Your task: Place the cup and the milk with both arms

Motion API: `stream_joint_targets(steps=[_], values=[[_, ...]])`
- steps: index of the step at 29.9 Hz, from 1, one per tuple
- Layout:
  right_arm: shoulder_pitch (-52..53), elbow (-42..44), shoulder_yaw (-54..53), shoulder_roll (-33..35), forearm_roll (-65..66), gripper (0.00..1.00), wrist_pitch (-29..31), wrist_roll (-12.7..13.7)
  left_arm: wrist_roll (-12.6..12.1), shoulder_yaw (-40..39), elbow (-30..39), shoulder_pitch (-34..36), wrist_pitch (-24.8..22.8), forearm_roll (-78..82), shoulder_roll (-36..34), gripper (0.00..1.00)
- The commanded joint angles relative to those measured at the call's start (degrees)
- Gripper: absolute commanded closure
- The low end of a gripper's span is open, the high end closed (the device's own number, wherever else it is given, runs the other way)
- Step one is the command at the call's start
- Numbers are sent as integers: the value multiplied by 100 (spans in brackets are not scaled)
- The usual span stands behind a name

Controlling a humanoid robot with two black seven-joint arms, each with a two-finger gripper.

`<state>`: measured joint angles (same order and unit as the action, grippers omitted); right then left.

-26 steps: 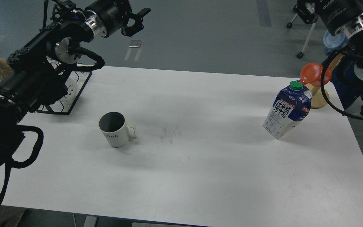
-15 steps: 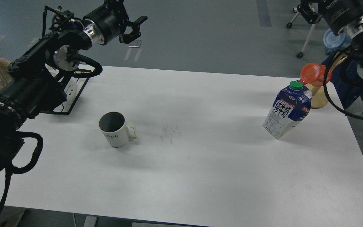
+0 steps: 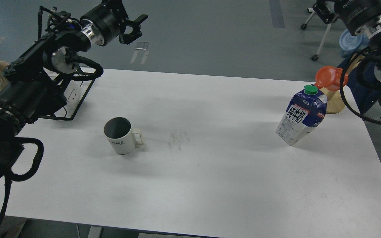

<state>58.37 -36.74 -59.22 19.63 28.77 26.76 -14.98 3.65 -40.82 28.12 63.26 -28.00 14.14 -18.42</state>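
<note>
The white ribbed cup point(image 3: 121, 134) stands upright on the left half of the white table point(image 3: 210, 172), with its handle to the right. The blue-and-white milk carton point(image 3: 301, 117) with a green cap stands upright at the right. My left gripper point(image 3: 132, 27) is open and empty, raised beyond the table's far left edge, well above and behind the cup. My right arm point(image 3: 364, 15) is raised at the top right, behind the milk. Only a dark bit of its gripper point(image 3: 322, 7) shows at the top edge, and the fingers cannot be told apart.
A black wire rack point(image 3: 78, 99) holding a white plate sits at the far left of the table. An orange plastic cup point(image 3: 329, 77) hangs on a wooden stand point(image 3: 335, 103) right behind the milk. A blue cup point(image 3: 351, 39) and chair wheels lie beyond the table.
</note>
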Motion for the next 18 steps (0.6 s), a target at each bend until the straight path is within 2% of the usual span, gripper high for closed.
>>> stream_joint_targets(steps=[1,8,14,18], values=[[-9,9,7,6,15,0,40,-5,13,-31,0,-7,0,-26,-13,1],[43,97,7,-20,-12,0,84,-22,-13,-14,27,20,0,-35,40,1],[26,80,-2,-12,-20,0,92,-145,4,-23,79,20,0,-35,75,1],[-9,80,-2,-29,-20,0,124,-145,179,-31,158,-7,0,-35,163,2]])
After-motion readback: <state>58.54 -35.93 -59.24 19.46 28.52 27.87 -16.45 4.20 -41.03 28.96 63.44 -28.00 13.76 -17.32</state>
